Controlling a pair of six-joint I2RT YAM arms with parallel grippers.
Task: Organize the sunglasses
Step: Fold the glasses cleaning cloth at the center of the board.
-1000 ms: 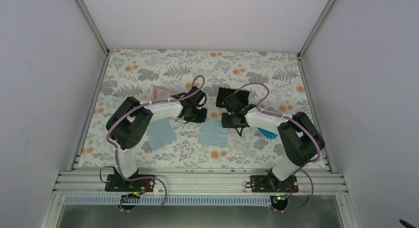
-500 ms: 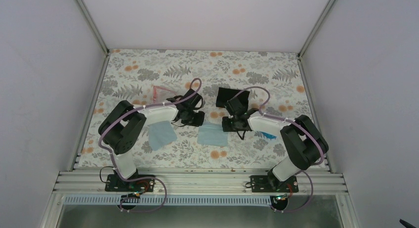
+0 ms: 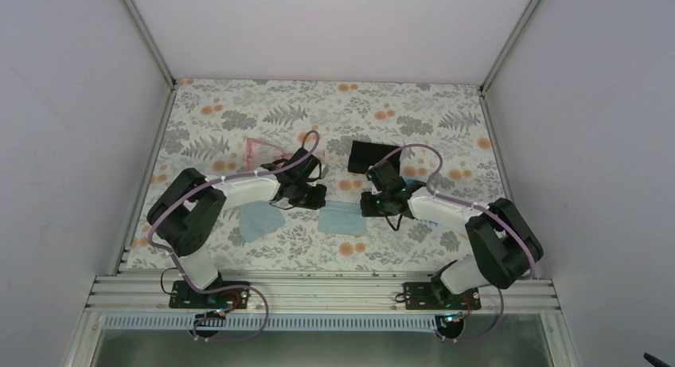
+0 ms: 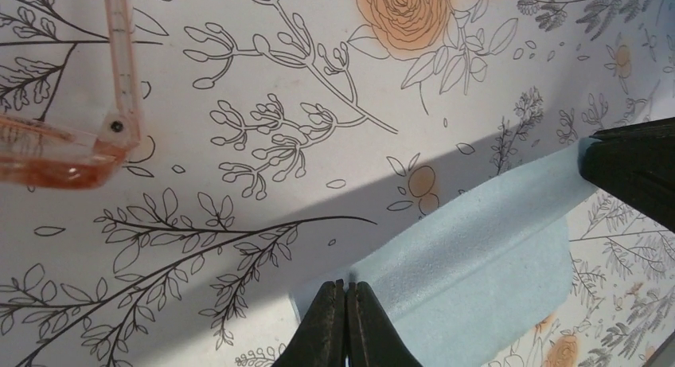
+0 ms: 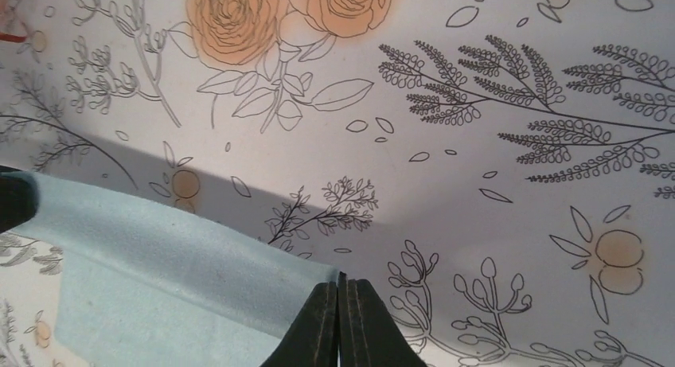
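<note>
Sunglasses (image 3: 256,149) — one pair, pink translucent frame, lying on the floral table (image 3: 446,104) at about ten o'clock from its centre, untouched by either arm.

Left gripper (image 4: 345,303): jaws pressed together on one upper corner of the light blue cloth (image 4: 470,255). Right gripper (image 5: 339,299): likewise clamped on the opposite corner, so the cloth's far edge is stretched between them.

Change over the last second: both arms have drawn back toward six o'clock, taking that edge with them. From above the cloth now shows shorter. Judgement: a fold or tidy of the cloth is under way, and the sunglasses' turn has not yet come.

Also present: second cloth (image 3: 256,221) at eight o'clock, partly under the left forearm; dark boxy object (image 3: 366,154) at two o'clock.

Hard to make out — the left wrist view cuts the sunglasses off at nine o'clock, showing only a hinge and one arm. A bright blue item seen earlier by the right arm is now mostly hidden.
</note>
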